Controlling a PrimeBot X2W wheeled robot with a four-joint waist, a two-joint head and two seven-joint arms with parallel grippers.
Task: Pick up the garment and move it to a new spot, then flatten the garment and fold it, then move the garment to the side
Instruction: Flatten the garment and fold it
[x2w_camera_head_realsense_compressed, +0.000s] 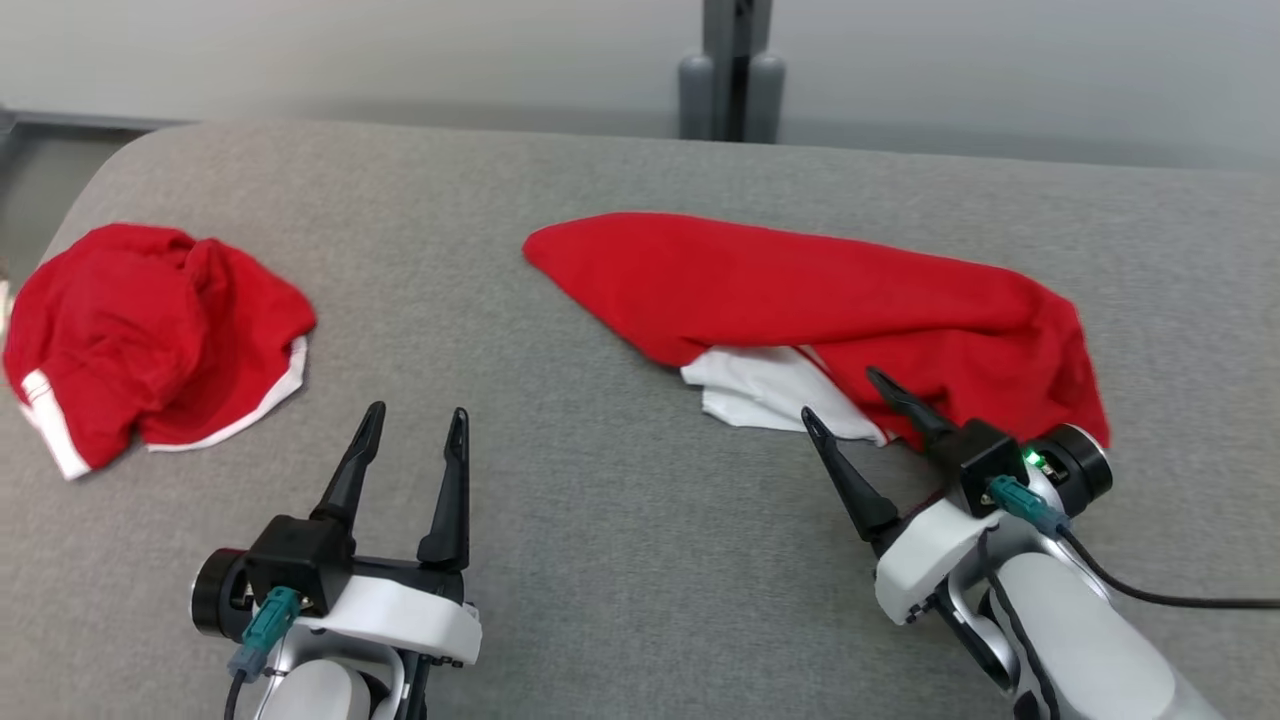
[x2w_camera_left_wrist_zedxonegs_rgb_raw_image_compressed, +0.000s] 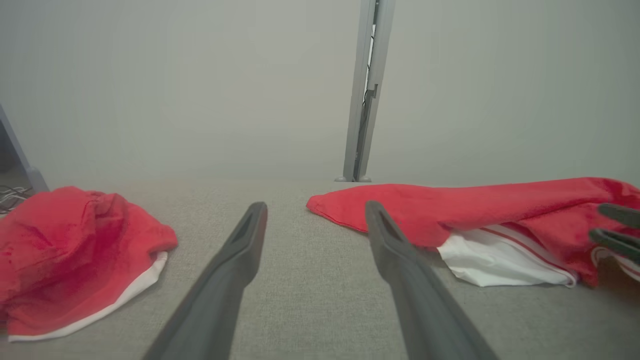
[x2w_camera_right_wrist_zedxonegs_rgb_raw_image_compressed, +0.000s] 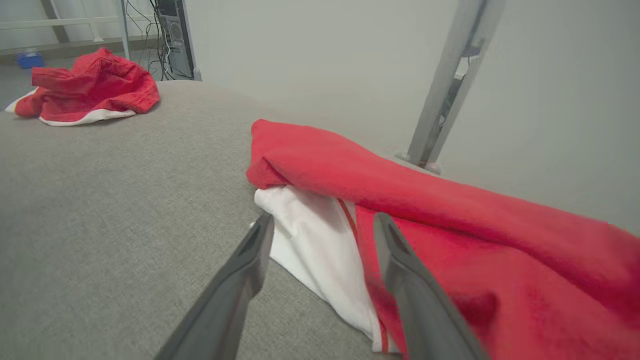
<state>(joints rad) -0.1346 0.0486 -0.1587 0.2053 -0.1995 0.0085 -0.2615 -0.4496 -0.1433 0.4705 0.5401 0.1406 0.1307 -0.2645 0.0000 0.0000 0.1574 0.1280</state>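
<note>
A grey cloth desk (x2w_camera_head_realsense_compressed: 600, 560) stands before a pale wall (x2w_camera_head_realsense_compressed: 400, 50), with a post (x2w_camera_head_realsense_compressed: 735, 70) at 12 o'clock. The red garment (x2w_camera_head_realsense_compressed: 800, 290) lies bunched at 2 o'clock, its white part half hidden under red folds. The left jaws and right jaws stand open and empty.

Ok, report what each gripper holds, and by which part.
Nothing is held. The left gripper is open over the grey surface; the right gripper is open at the white section of the red garment, not gripping it.
</note>
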